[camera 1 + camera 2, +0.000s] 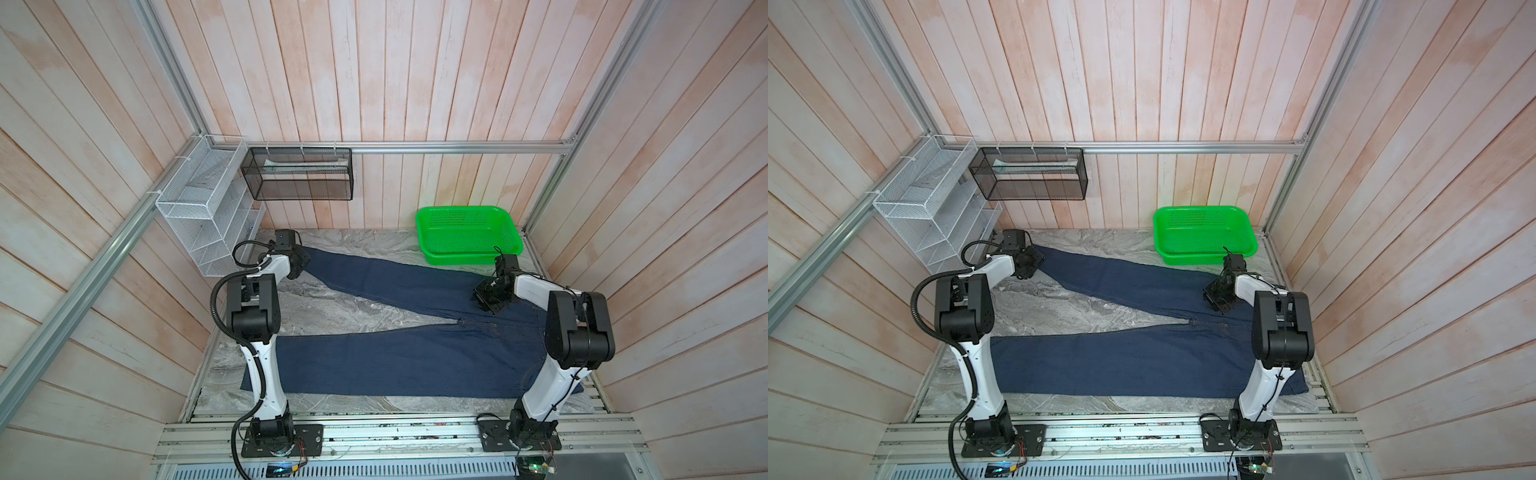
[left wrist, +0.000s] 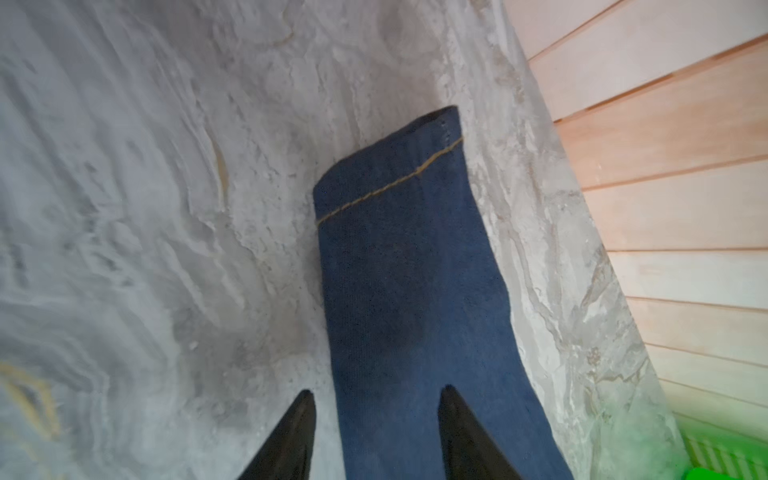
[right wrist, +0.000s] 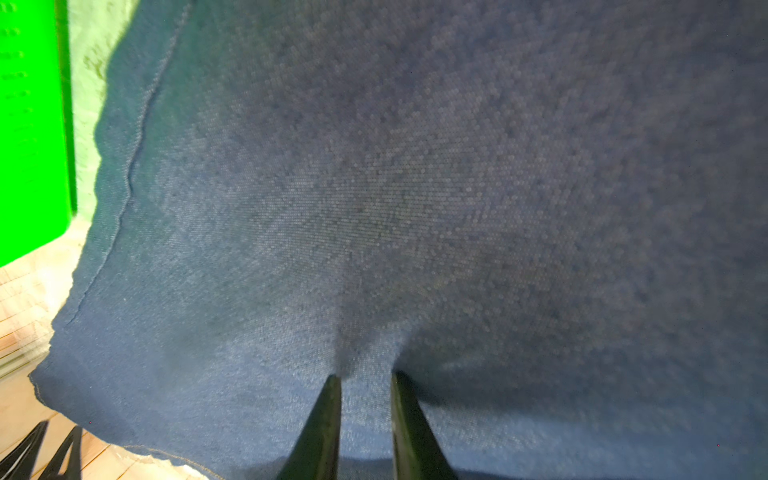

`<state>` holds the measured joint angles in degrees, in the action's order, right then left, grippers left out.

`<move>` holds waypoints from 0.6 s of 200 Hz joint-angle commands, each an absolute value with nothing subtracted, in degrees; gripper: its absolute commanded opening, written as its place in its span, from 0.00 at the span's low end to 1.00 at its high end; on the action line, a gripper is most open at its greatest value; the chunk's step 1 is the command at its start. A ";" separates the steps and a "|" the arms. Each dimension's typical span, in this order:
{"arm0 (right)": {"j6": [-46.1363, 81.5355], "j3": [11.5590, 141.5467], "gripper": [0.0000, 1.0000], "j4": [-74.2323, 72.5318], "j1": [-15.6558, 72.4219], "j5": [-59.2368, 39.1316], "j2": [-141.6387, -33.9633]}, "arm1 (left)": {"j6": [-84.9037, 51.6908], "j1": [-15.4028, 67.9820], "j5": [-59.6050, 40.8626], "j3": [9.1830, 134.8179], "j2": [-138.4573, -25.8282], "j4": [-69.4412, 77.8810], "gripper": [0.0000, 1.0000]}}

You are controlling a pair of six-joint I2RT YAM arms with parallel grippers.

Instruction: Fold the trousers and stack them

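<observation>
The trousers [image 1: 395,357] [image 1: 1121,361], dark navy jeans, lie flat on the marble table [image 1: 332,303], legs spread toward the left and waist at the right. My left gripper [image 1: 301,262] [image 1: 1032,259] [image 2: 376,390] is at the far leg's hem [image 2: 390,166], which shows tan stitching. It is open; one finger [image 2: 291,436] is over marble, the other finger [image 2: 461,436] over denim, straddling the leg's edge. My right gripper [image 1: 484,299] [image 1: 1214,299] [image 3: 363,374] sits on the far side of the waist area, part open over the denim.
A green plastic basket [image 1: 457,259] [image 1: 1192,259] stands at the back right, close to the right gripper. A white wire rack [image 1: 199,208] and a black mesh basket [image 1: 299,174] hang at the back left. Wooden walls enclose the table.
</observation>
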<state>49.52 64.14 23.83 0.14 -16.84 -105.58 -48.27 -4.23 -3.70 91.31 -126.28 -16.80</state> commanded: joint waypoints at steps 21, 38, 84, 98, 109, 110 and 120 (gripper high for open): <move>49.44 64.66 0.24 24.93 0.49 -17.14 -104.72 | -48.96 -4.13 -5.71 93.25 -129.89 -17.64 0.49; 49.44 64.60 0.25 24.87 0.42 -17.23 -104.85 | -48.71 -4.07 -5.63 93.34 -130.37 -17.75 0.48; 49.39 64.62 0.25 24.86 0.40 -17.23 -105.14 | -45.81 -1.62 -4.16 95.91 -128.59 -18.58 0.00; 49.22 64.53 0.25 24.87 0.43 -17.20 -105.05 | -43.33 1.00 -1.72 98.64 -127.27 -21.43 0.00; 49.14 64.38 0.25 24.79 0.37 -17.23 -105.03 | -41.57 3.39 0.57 101.10 -126.77 -24.51 0.00; 49.18 64.40 0.25 24.79 0.40 -17.31 -105.03 | -41.44 3.63 0.77 101.35 -126.76 -24.82 0.00; 49.15 64.28 0.25 24.74 0.40 -17.34 -105.03 | -40.05 5.87 3.02 103.79 -126.94 -27.84 0.00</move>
